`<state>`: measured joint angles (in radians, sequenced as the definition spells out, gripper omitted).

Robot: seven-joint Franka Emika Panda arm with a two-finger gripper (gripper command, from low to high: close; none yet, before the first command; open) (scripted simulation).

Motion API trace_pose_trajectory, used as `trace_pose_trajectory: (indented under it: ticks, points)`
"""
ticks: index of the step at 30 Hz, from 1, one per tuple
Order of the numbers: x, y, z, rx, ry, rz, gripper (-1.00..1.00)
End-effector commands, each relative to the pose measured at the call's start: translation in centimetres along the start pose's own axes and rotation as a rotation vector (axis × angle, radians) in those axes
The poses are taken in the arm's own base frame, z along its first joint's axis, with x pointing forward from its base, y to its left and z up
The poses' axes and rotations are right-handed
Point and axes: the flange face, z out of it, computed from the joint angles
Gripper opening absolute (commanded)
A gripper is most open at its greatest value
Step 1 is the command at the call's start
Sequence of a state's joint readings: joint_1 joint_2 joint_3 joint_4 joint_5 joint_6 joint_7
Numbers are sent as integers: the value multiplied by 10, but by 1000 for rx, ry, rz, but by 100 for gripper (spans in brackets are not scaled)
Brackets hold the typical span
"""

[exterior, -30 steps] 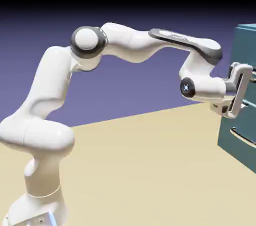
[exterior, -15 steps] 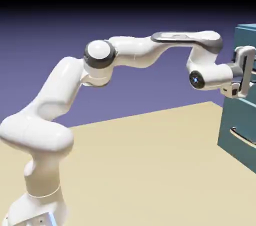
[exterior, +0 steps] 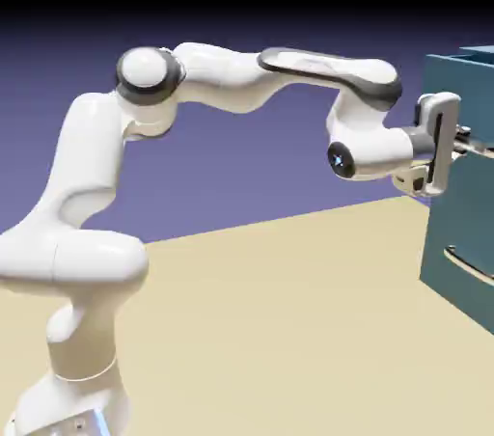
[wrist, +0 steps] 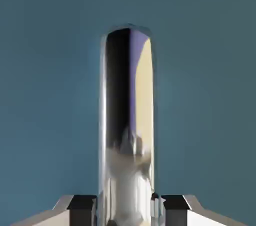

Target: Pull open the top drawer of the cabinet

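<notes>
cabinet (exterior: 458, 217): exterior view's right | top drawer (exterior: 453, 75): under cabinet's top edge, partly out | claw (exterior: 462, 141): fingers closed on handle, one each side | silver handle (wrist: 127, 120): below drawer's top edge, straight ahead of claw, long axis level along the front; further pull likely straight back, armward

And we count one white Franka arm (exterior: 217, 77) on the left, carrying one tool (exterior: 463, 140) with two fingertips (wrist: 82, 210). Over on the right, one teal-blue cabinet (exterior: 449, 222), showing two drawer fronts, one upper (exterior: 453, 82), one lower (exterior: 458, 280). Two silver bar handles (wrist: 125, 120) in sight, one per front, and one tan desk (exterior: 270, 328) below!
</notes>
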<state>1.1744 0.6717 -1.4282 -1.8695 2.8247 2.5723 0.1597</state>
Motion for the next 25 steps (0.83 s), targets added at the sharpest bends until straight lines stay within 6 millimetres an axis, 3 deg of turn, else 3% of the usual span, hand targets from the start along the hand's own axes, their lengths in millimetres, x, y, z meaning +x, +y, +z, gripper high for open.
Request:
trace_pose_trajectory:
  ticks: [1, 13, 22, 23, 25]
  points:
    - [0, 0, -8, -1, 1, 0, -100]
    - [0, 0, -101, -1, 1, 0, -100]
    - [0, 0, -184, -1, 1, 0, -100]
    - [0, 0, -184, -1, 1, 0, 100]
    - [0, 0, -195, -1, 2, -3, 100]
